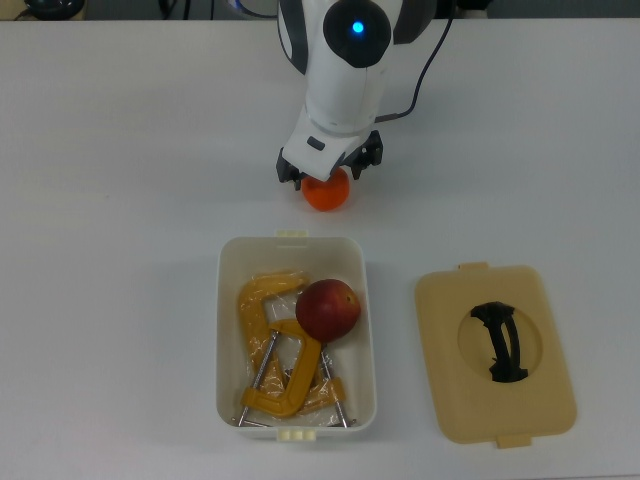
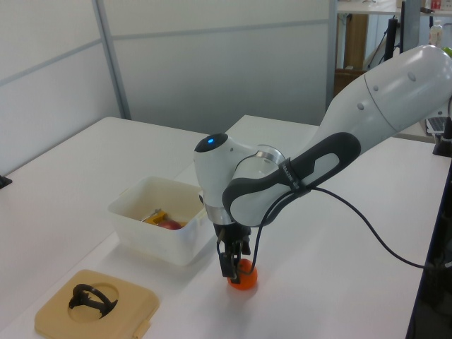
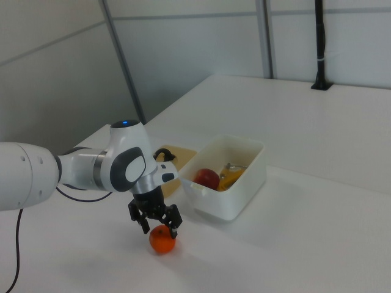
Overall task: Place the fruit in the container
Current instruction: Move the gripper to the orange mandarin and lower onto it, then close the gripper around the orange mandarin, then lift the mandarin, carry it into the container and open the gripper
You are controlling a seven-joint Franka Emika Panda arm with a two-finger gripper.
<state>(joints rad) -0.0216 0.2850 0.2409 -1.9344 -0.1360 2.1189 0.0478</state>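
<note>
An orange tangerine (image 1: pixel 326 192) sits on the white table just beyond the container's far short end in the top view. My gripper (image 1: pixel 327 178) is lowered over it, open, with a finger on either side of the tangerine (image 3: pixel 162 240); the right view shows the gripper (image 3: pixel 159 229) straddling its top. In the left view the gripper (image 2: pixel 233 265) partly covers the tangerine (image 2: pixel 244 280). The dark red apple (image 1: pixel 328 309) lies inside the white container (image 1: pixel 222 300), resting on a yellow clamp (image 1: pixel 272 350).
A flat beige lid (image 1: pixel 495 352) with a black handle lies to the right of the container in the top view. The arm's black cable (image 2: pixel 367 233) trails across the table behind the gripper.
</note>
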